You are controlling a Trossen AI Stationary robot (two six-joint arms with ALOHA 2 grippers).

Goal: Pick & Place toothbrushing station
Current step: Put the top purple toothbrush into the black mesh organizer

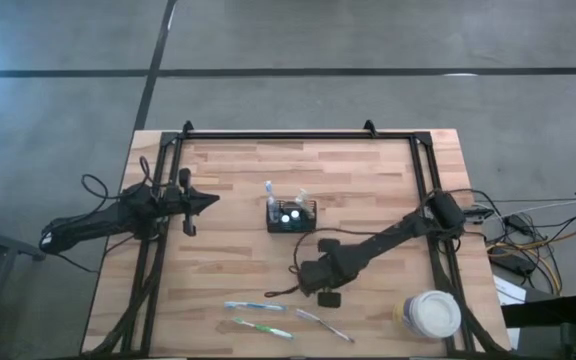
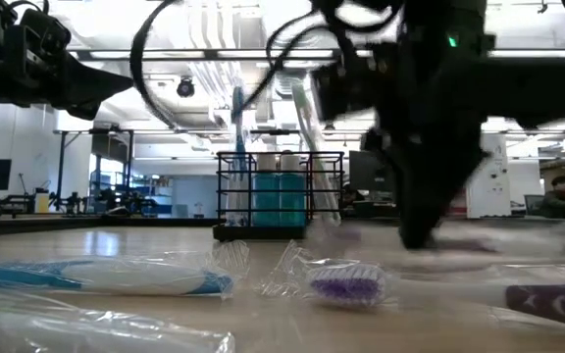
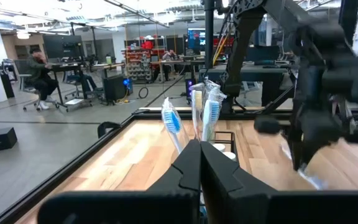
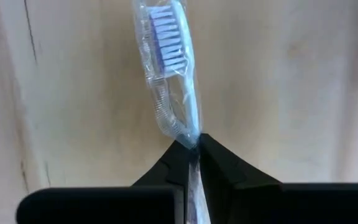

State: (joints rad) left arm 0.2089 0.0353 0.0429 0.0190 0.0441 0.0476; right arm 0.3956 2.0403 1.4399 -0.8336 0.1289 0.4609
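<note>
The black wire-mesh caddy [image 1: 291,218] stands mid-table on its base, with three wrapped toothbrushes upright in it and two white-capped tubes [image 1: 290,213]. My right gripper [image 1: 316,300] points down over the near part of the table, shut on a clear-wrapped toothbrush with violet bristles [image 4: 165,37]. This pale brush [image 1: 328,326] stretches toward the far right. A blue toothbrush [image 1: 253,306] and a green one [image 1: 263,328] lie flat to its left. My left gripper [image 1: 213,200] hovers shut at the left, level, pointing at the caddy [image 3: 219,140]. My right gripper pinches the toothbrush's handle just behind the neck [image 4: 191,138], through its clear wrap, between the two fingertips. The fingers come from above and lie across the brush. The head points away from the fingers along the tabletop. Whether the brush is clear of the wood I cannot tell.
A large cup with a white lid [image 1: 430,315] stands near the front right corner, close to my right arm. Black frame rails [image 1: 298,135] run along the table's far, left and right sides. My right gripper is between the caddy and the lying brushes.
</note>
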